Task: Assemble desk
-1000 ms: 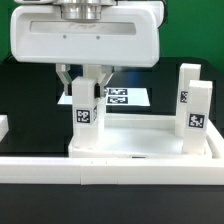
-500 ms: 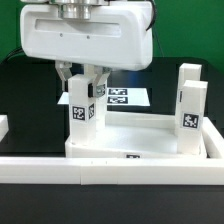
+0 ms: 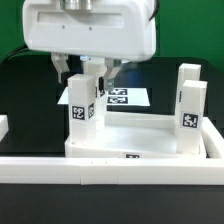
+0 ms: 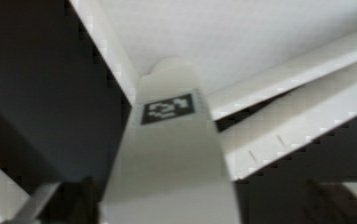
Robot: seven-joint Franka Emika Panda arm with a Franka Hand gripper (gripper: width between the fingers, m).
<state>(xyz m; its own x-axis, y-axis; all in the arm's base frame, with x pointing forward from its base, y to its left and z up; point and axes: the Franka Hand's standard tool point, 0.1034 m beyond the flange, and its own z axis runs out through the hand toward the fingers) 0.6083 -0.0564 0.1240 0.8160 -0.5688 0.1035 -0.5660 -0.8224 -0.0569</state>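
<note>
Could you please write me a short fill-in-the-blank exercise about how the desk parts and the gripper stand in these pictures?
1. The gripper hovers just above the leg on the exterior view's ____ side.
2. The tabletop has ____ legs standing upright in it.
3. Behind the tabletop lies the flat marker board, on a ____ table.

Missing words: left; four; black

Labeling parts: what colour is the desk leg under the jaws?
White leg, black-and-white tag; exterior view.

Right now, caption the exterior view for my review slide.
Open gripper above a tagged leg standing in the tabletop.
</note>
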